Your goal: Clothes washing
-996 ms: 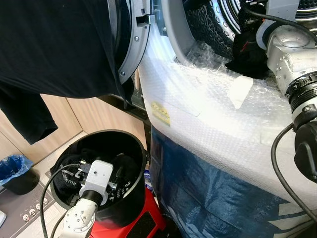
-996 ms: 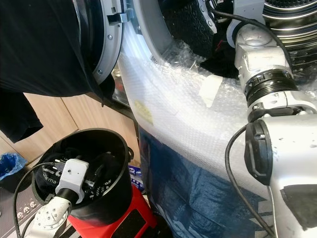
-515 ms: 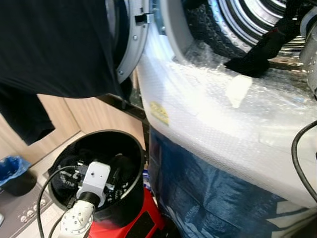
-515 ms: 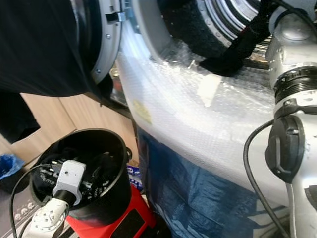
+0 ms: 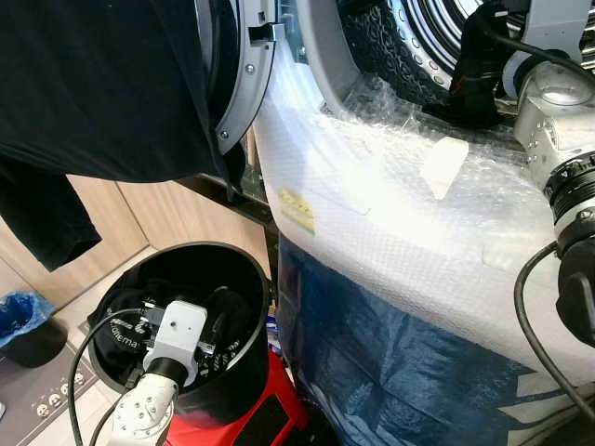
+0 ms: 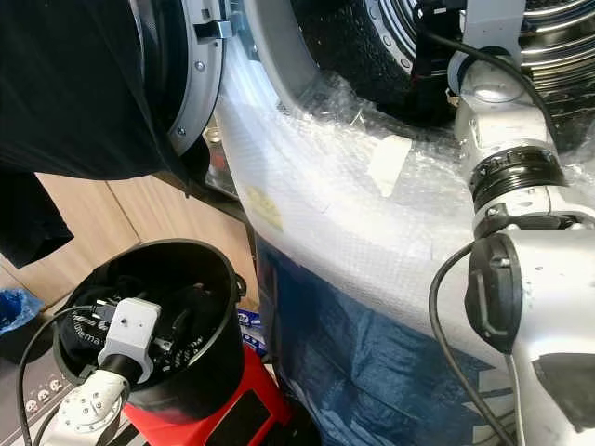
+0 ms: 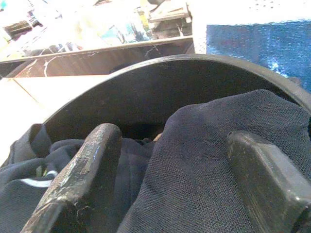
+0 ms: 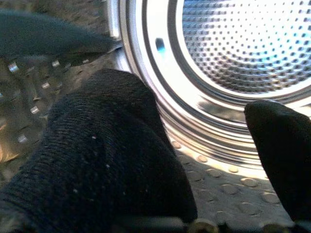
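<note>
Bubble-wrapped washing machine [image 5: 390,214]: right tool [image 8: 214,145], spread, drapes a soft, light black garment [image 8: 102,160] at the drum [image 8: 243,43]; left tool [image 7: 170,160], spread, straddles bunchable clothes [image 7: 204,165] in a bucket [image 5: 237,372].

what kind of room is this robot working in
Probably a home laundry corner: a front-loading washing machine with a perforated steel drum and open door, a black laundry bucket holding dark clothes, and wooden cabinets beside it.
</note>
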